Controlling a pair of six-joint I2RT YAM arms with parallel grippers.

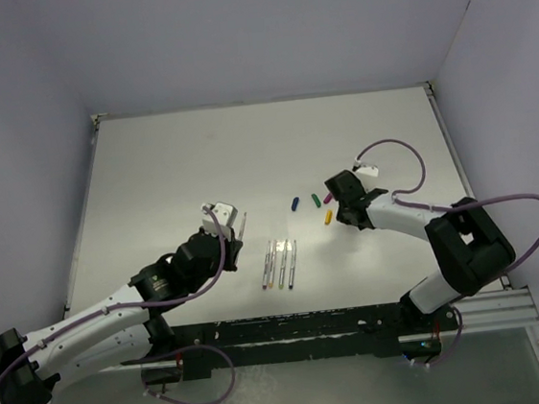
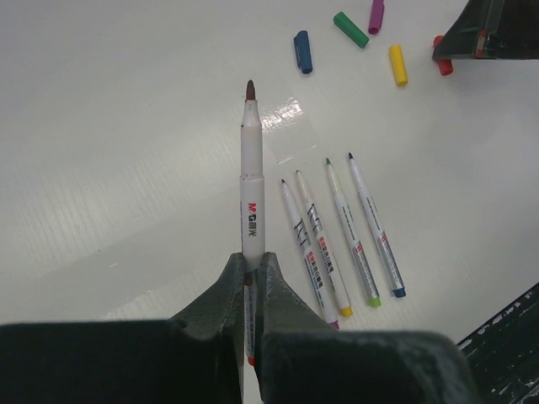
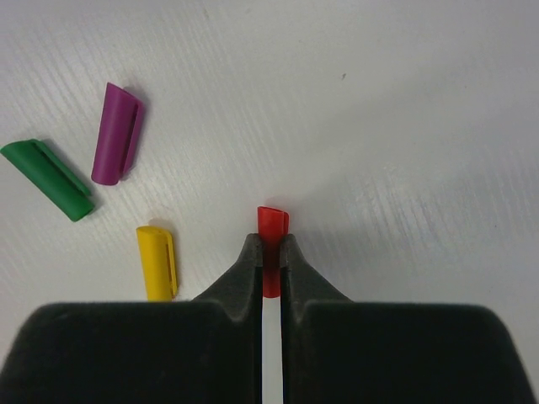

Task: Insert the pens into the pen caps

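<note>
Over on the left half of the white desk, the left pincer is clamped tight on a slim whitish-grey marker pen with a dark red tip. It's gripped near the back end, so the tip pokes out ahead of the fingers. Just to the right, four more whitish marker pens lie side by side on the desk, tips aimed toward the caps. Further back, the right pincer is squeezed closed around a tiny red plastic pen cap, with the cap's end sticking out past the fingertips. Loose on the desk right beside it are a yellow plastic cap, a purple plastic cap and a green plastic cap. A blue plastic cap sits a bit further left.
</note>
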